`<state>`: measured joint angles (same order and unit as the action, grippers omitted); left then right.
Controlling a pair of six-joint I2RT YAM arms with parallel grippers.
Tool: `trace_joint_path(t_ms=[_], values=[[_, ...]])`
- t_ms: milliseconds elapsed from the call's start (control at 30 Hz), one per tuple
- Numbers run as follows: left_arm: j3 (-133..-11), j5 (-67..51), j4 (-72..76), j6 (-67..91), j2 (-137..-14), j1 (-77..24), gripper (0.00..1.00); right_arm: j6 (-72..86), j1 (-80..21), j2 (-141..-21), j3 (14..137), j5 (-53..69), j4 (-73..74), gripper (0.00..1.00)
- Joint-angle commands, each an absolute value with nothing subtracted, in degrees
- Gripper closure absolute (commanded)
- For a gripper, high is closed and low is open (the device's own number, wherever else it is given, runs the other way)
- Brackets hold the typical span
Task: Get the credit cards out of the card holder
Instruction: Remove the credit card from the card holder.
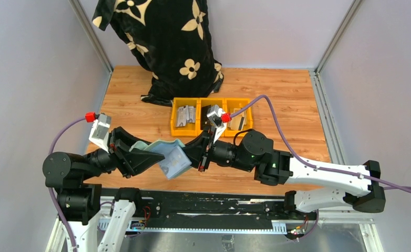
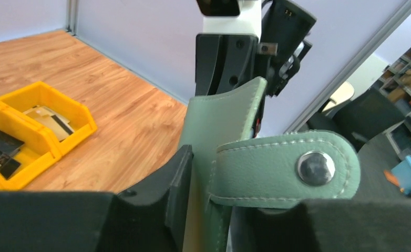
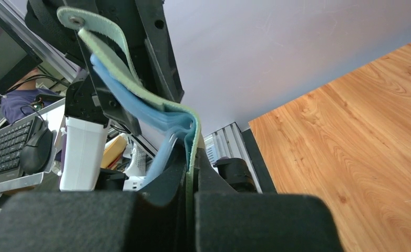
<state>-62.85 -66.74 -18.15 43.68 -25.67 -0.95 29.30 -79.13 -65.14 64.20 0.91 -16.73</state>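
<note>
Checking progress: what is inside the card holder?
The open card holder shows pale blue-grey lining and a pocket; a card is visible. The left gripper and right gripper cover its ends; other pocket interiors are hidden.

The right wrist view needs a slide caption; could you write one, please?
Right gripper shut on the green card holder edge, wooden table beyond.

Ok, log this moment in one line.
card holder: open, off table, gripped by left gripper and right gripper | credit cards: some in yellow bins

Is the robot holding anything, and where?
The right gripper pinches the card holder by one edge; its tab end sits in the left gripper, grip unclear.
</note>
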Motion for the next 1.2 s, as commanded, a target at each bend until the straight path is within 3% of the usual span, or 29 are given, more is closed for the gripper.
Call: trace_joint_path(t_ms=[0, 167, 400, 567, 667, 1000, 1167], values=[[-60.38, -69.55, -20.31, 44.96, -24.53, -0.97, 0.60, 31.15, -79.98, -64.86, 65.18, -2.14, -22.68, 1.00], [-60.22, -67.82, -23.57, 40.33, -23.53, -0.97, 0.47, 32.85, -79.93, -66.01, 68.62, -5.67, -15.77, 1.00], [-61.84, -58.57, -29.55, 18.80, -19.37, -0.97, 0.27, 35.14, -80.69, -73.54, 79.51, -13.92, 0.48, 1.00], [-60.83, -53.19, -32.85, 6.23, -15.87, -0.88, 0.22, 34.22, -82.59, -77.17, 84.56, -18.86, 4.98, 1.00], [-60.79, -51.66, -35.20, 0.38, -15.57, -0.88, 0.14, 33.61, -83.35, -78.43, 86.91, -21.67, 6.27, 1.00], [-58.40, -52.64, -35.75, -3.49, -15.21, -0.88, 0.02, 30.21, -86.70, -84.54, 96.33, -30.01, 11.15, 1.00], [-59.80, -51.24, -36.98, -6.39, -15.38, -0.88, 0.11, 28.52, -88.01, -85.06, 96.99, -32.18, 11.42, 1.00]])
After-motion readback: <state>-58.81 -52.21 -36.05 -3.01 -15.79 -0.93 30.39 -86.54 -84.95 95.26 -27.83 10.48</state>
